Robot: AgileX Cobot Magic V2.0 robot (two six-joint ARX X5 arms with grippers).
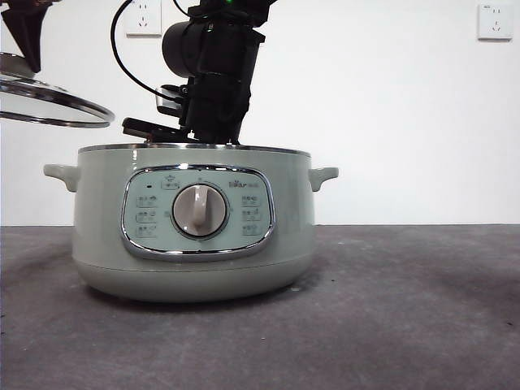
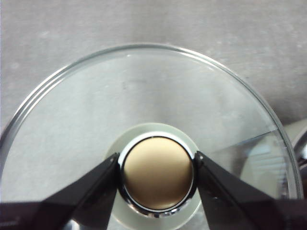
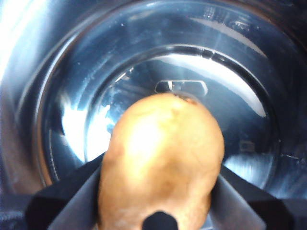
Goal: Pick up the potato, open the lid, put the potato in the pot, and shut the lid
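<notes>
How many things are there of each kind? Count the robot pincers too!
Pots: 1, pot
Lids: 1, lid
Potatoes: 1, potato
Pincers: 2, left pincer, right pincer
Wall sockets: 2, and
Total: 7

Looks like a lab test bench: bare white wall [image 1: 390, 106], white wall sockets [image 1: 495, 21], dark grey tabletop [image 1: 406, 309].

Dark grey table [image 1: 422, 325], white wall [image 1: 390, 106] with two sockets [image 1: 143, 16].

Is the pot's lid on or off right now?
Off. The left claw grips the lid by its knob, held in the air beside the pot, whose rim is uncovered while the right claw holds the potato inside.
</notes>
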